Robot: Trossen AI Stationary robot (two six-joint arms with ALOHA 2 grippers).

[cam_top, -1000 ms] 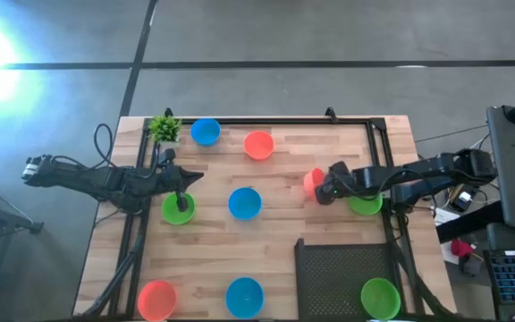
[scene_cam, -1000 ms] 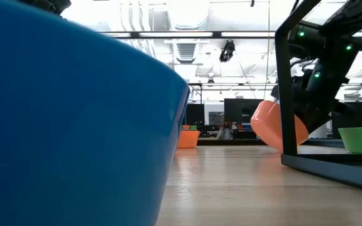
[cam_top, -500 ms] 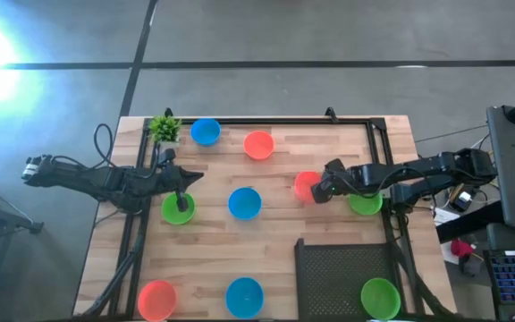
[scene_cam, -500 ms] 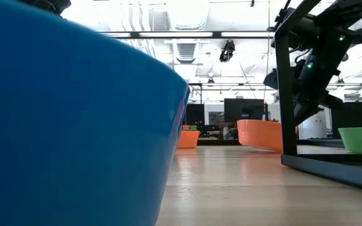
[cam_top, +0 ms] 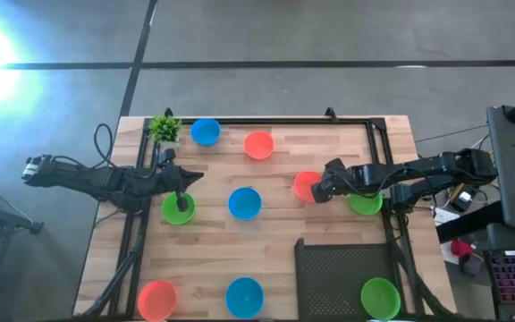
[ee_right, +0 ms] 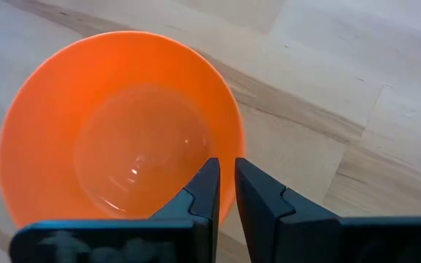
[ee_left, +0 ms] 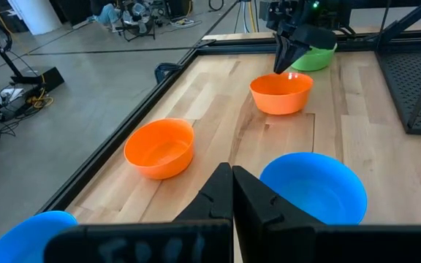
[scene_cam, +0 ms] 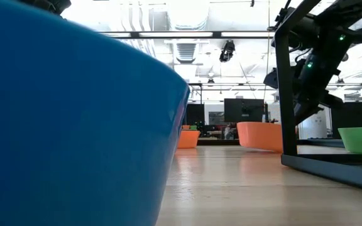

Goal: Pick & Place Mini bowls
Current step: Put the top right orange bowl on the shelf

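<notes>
Nine mini bowls stand on the wooden table (cam_top: 275, 241), three each of blue, orange and green. My right gripper (cam_top: 322, 190) is shut on one orange bowl (cam_top: 306, 186) right of the table's middle. That bowl also shows in the left wrist view (ee_left: 281, 93) and the low view (scene_cam: 261, 135). A green bowl (cam_top: 365, 202) sits under the right arm. My left gripper (ee_left: 232, 191) is shut and hovers at the table's left (cam_top: 197, 175), near a green bowl. Another orange bowl (ee_left: 159, 148) rests beside a blue bowl. My right gripper pinches the orange bowl's rim (ee_right: 232, 146) on the side toward the table's right edge, one finger (ee_right: 205, 188) inside the bowl and one (ee_right: 263, 196) outside. The fingers slant down from above and from the right. The bowl sits level, its base on the table.
A small potted plant (cam_top: 164, 128) stands at the far left corner. A black mesh tray (cam_top: 347, 273) lies at the near right, with a green bowl (cam_top: 379, 297) on it. A blue bowl (scene_cam: 74, 125) fills the low view's near left. A black frame edges the table.
The orange bowl in my right gripper hung tilted and clear of the table a second ago. It has tipped back to level, shifted a little toward the table's left and come down onto its base. The gripper has stayed shut on its rim.
</notes>
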